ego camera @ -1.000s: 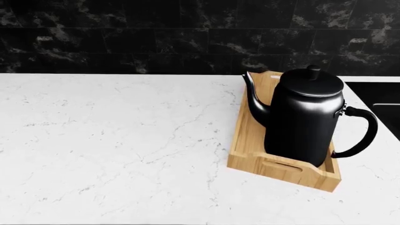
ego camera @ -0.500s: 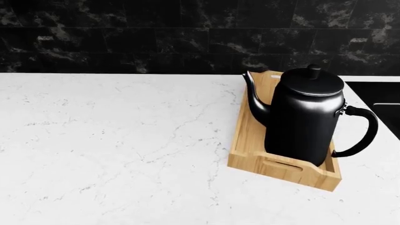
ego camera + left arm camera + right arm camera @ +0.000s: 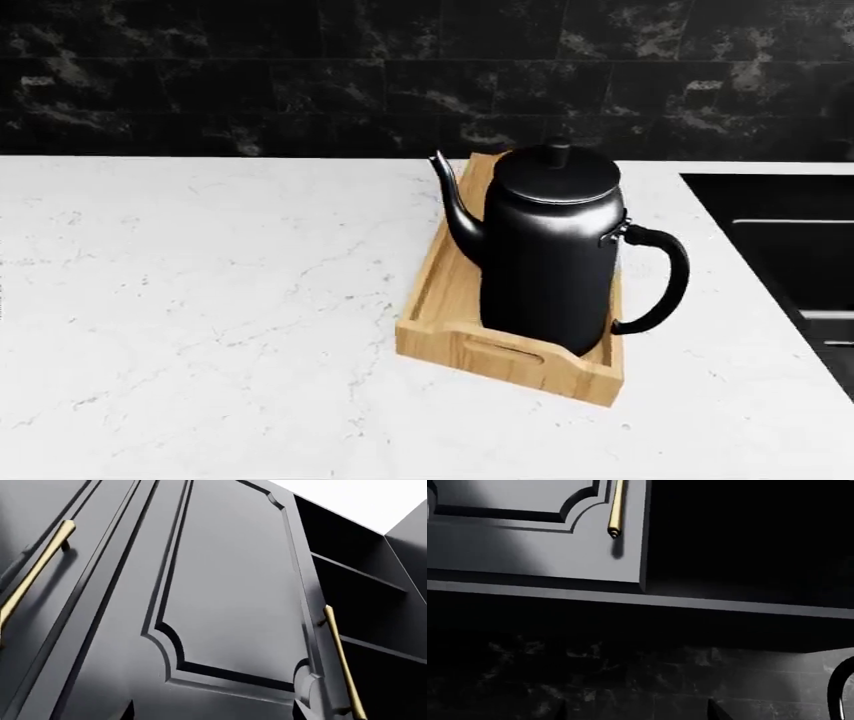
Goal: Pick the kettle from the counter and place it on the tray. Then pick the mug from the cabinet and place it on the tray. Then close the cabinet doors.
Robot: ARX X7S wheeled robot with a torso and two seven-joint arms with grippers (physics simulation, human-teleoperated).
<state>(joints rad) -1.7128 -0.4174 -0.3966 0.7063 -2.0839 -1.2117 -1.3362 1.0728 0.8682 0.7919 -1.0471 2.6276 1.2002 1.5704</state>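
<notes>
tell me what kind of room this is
Most likely a kitchen: a white marble-look counter against dark tiles, a black kettle on a wooden tray, and dark cabinet doors with brass handles.

I look down at the white counter [image 3: 200,320]. The wooden tray [image 3: 461,350] sits on it, toward my right. The shiny black kettle [image 3: 550,255] stands up straight inside the tray. Its thin spout points left and its big loop handle sticks out right. A dark tiled wall [image 3: 267,70] runs behind.
</notes>
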